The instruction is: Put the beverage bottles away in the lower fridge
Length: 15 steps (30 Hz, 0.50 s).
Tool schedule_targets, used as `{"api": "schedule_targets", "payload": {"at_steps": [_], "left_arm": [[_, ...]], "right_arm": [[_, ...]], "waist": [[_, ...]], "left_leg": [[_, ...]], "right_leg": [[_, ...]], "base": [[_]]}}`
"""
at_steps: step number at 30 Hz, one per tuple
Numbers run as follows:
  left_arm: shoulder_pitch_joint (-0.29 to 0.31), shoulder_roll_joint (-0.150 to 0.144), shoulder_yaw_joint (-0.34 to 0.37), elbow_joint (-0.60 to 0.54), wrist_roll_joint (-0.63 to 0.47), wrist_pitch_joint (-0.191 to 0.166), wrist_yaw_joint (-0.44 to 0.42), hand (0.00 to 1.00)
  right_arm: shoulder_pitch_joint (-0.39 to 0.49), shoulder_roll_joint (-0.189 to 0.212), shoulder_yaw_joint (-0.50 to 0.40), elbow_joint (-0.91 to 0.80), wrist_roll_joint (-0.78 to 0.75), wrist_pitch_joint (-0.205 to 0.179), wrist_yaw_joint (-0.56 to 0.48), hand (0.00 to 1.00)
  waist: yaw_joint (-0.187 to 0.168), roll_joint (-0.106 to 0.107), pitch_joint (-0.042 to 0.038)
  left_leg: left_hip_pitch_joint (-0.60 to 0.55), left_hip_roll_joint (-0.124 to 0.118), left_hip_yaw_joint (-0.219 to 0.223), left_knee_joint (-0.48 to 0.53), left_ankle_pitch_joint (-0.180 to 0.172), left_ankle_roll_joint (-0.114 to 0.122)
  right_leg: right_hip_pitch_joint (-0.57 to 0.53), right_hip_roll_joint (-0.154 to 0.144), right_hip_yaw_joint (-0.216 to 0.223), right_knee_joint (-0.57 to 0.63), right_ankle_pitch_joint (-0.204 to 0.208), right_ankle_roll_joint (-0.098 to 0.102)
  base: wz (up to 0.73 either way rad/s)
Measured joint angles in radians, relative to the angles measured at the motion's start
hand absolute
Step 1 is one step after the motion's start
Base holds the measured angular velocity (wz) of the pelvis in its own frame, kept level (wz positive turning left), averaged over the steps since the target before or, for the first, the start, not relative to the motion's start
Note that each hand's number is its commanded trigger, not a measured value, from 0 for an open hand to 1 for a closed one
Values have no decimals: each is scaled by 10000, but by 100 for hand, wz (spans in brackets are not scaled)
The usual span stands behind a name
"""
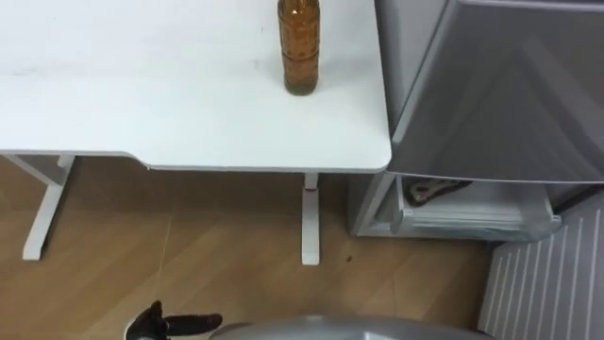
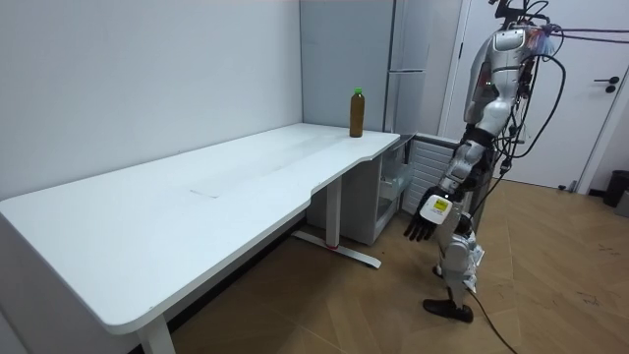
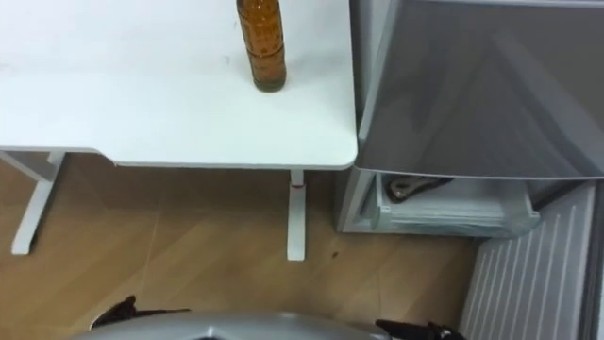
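Note:
A brown drink bottle (image 1: 301, 47) with a green cap stands upright on the white table (image 1: 189, 123), near its right end; it also shows in the room view as the bottle (image 2: 357, 113). Right of the table stands the grey fridge (image 1: 510, 85). Its lower compartment (image 1: 453, 215) is open, and the ribbed white lower door (image 1: 547, 283) is swung out. I stand on the floor before the table's corner and the fridge. My left hand (image 1: 177, 325) hangs low at my side, fingers relaxed, holding nothing, far from the bottle. A sliver of my right hand (image 3: 420, 330) is at the bottom edge.
The table's white legs (image 1: 310, 222) stand on the wooden floor (image 1: 189, 255) to the left of the fridge. Something dark lies on the open lower compartment's shelf (image 1: 436, 189). A closed white room door (image 2: 590, 88) is behind me.

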<state>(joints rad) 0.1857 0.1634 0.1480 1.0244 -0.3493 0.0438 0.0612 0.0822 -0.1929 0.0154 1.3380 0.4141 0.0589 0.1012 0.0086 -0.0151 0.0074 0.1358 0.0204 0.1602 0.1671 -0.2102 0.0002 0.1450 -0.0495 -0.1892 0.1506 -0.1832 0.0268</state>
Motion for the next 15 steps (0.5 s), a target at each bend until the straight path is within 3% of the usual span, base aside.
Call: {"api": "schedule_targets", "payload": {"at_steps": [2,9,15], "left_arm": [[-47,-88,694,-418,-822,-47,430,0],[-195,-201,1410,-1800,-2535,-290,1855,0],[-319,-266,2174,-4275,-3168,-519,3644,0]], "right_arm": [[118,1,-39,-173,-244,-3,-52,0],[198,80,-193,-215,-363,-50,-348,0],[429,213,-816,-541,-883,-159,-360,0]], "waist": [[10,-34,20],[189,-6,-22],[219,-1,-49]], "left_leg": [[139,8,-2,-1,-71,-3],[137,11,29,-8,-121,0],[248,32,25,-1,-126,-10]], "right_leg": [[138,4,4,-8,-49,0],[114,25,124,-5,-75,14],[156,50,221,48,-71,3]], "base": [[-4],[-3],[-1]]}}
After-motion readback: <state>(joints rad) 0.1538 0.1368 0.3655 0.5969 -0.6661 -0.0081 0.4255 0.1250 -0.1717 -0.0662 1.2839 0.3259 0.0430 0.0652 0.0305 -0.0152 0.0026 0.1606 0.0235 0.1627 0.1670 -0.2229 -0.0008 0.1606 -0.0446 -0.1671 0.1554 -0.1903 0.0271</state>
